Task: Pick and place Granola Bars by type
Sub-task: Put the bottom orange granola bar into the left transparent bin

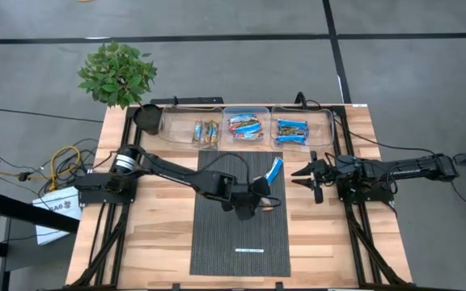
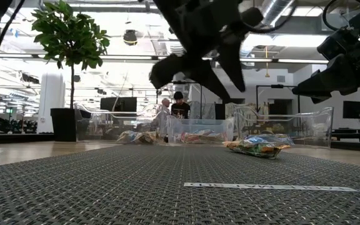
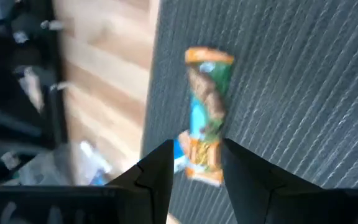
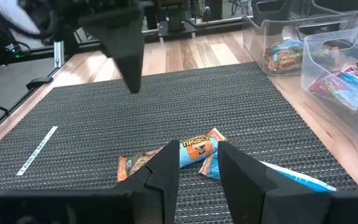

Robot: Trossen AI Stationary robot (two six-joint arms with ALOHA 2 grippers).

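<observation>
Glossy foil wrappers on the Granola Bars [image 4: 197, 151], two of them loose near the right edge of the dark woven mat [image 1: 241, 242] at centre frame in the high view: a tan-orange multicoloured one [image 3: 205, 112] and a bright blue one [image 1: 274, 170] slanting up to the right. The rest already lie by kind in three clear bins [image 1: 245, 127] along the upper edge of the tabletop [image 1: 152, 242].

Left gripper [image 3: 194, 165] hangs over the tan-orange bar, fingers [image 3: 157, 171] apart, nothing between them, straddling the near end of the wrapper in its wrist view. Right gripper [image 1: 307, 176] waits just right of the mat, fingers apart, empty.

Handling, as a judgement: light, small, firm core under a slick crinkly skin; likely to skid on the weave or twist if pinched at a crimped end. Best hold is across the narrow width at mid-length, fingers down either long side. Overlapping bars may drag along; take the top or outermost one first
</observation>
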